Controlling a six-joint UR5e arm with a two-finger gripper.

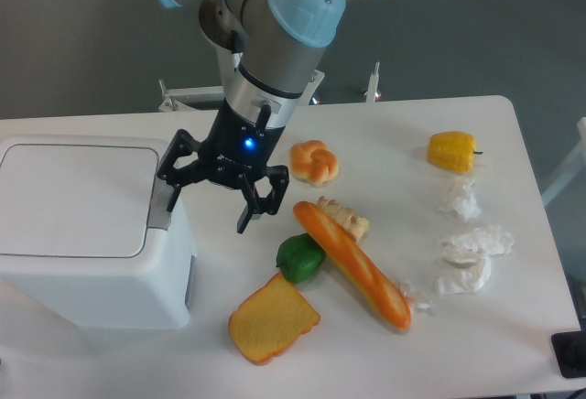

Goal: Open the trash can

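Now the trash can (87,234) sits at the table's (385,134) left edge, at about nine o'clock from the table's middle, with its flat lid (73,199) down and the grey tab (161,205) showing on its right rim. Right beside that rim hangs the gripper (209,205), its two black fingers spread wide with nothing between them; the left finger (174,190) reaches down over the grey tab, though whether it touches cannot be told, and the right finger (251,210) hangs above bare tabletop. The arm (270,60) comes down from twelve o'clock, leaning toward seven, a blue light glowing on its wrist. At three o'clock from the gripper lies a knotted bun (314,162). At five o'clock lie a long baguette (352,264), a green pepper (299,257) and a toast slice (272,318). Well apart, toward the table's right edge, are a yellow pepper (451,151) and crumpled tissues (472,239).
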